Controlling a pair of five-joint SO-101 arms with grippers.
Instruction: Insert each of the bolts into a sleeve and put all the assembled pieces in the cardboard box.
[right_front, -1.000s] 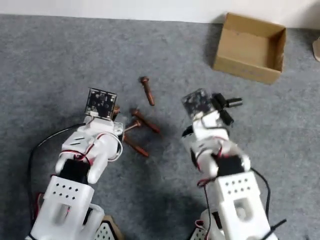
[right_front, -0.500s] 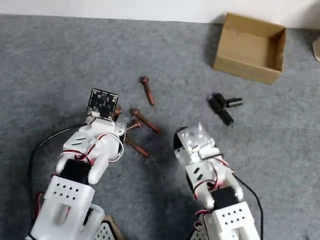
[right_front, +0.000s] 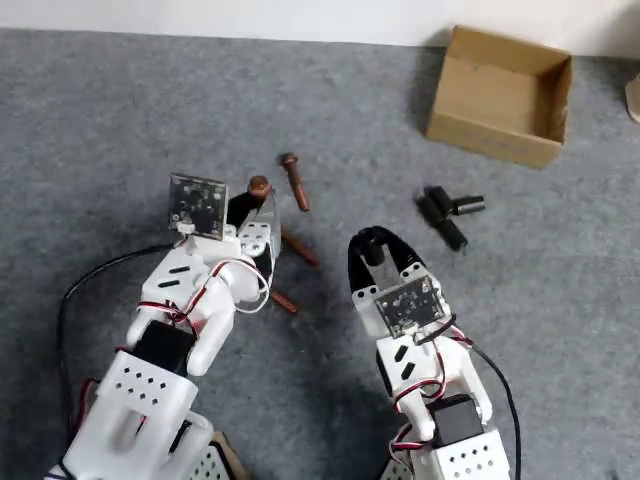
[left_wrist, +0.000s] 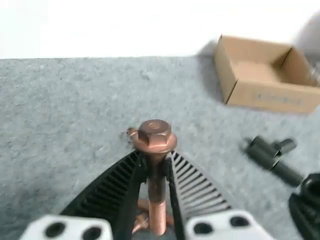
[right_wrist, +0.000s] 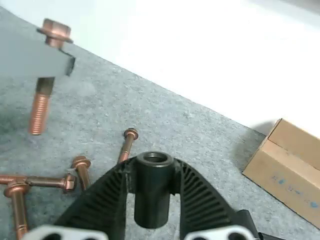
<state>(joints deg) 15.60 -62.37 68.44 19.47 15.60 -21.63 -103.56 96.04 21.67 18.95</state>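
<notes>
Both arms are lifting their parts up off the grey carpet (right_front: 120, 110) now. A second ago the right arm was reaching over by the black sleeves, and now it is sitting back near the middle. The left arm is raising its bolt higher than before.

The left gripper (left_wrist: 156, 161) is pinching a copper bolt (left_wrist: 156, 182) by its stem, with the head on top and the tip pointing down. The right gripper (right_wrist: 152, 176) is squeezing a black sleeve (right_wrist: 151, 192) that is standing up, with its round hole facing up. The two parts are sitting near each other but are not touching.

More loose bolts (right_front: 294, 182) are lying on the carpet beside the left arm. The loose sleeves (right_front: 445, 212) are lying in a small pile between the right arm and the cardboard box (right_front: 495, 138), which is waiting at the far corner.

I think the next job is putting the bolt into the sleeve. To do it well, the left arm should be bringing the tip right over the hole, keeping the bolt straight, and going down slowly. The right arm should be holding the sleeve very still. If the bolt is leaning, it will likely be bumping the rim and slipping.
</notes>
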